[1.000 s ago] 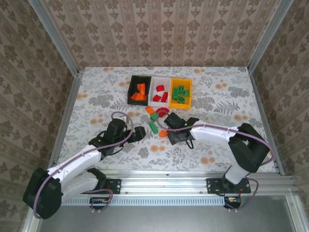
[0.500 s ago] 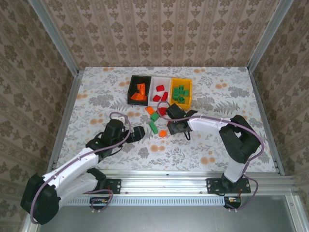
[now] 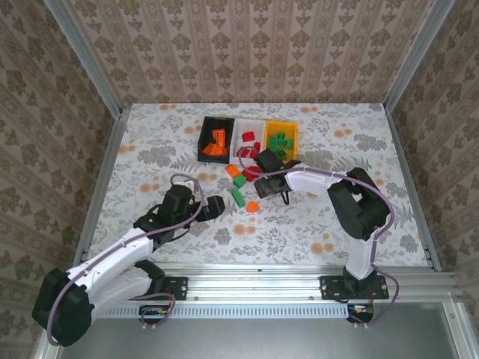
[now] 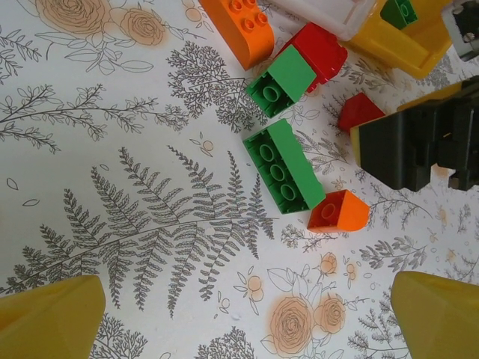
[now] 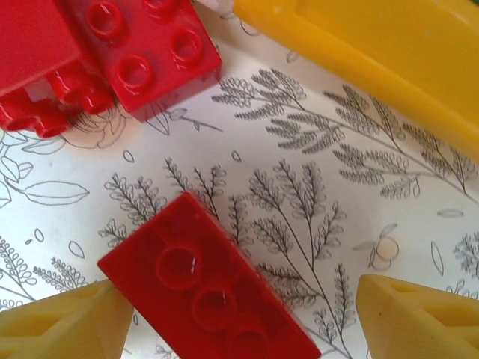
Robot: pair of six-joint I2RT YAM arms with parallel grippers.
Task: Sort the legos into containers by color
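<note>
"Where was the left pincer (image 3: 218,203)?"

"Wide open above the bench (image 3: 150,142), with a loose green lego (image 4: 283,172) and an orange lego (image 4: 338,212) ahead of it."

"The bins?"

"In a row at the far side. The black bin (image 3: 203,139) held orange, the white bin (image 3: 241,128) red, the yellow bin (image 3: 294,140) green."

"The right pincer (image 5: 239,318)?"

"Open, with a red lego (image 5: 209,299) lying between its fingers."

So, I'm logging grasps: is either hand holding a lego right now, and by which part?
Nothing is held. The left hand hangs open; the right hand is open around a red lego on the table, not clamping it.
</note>
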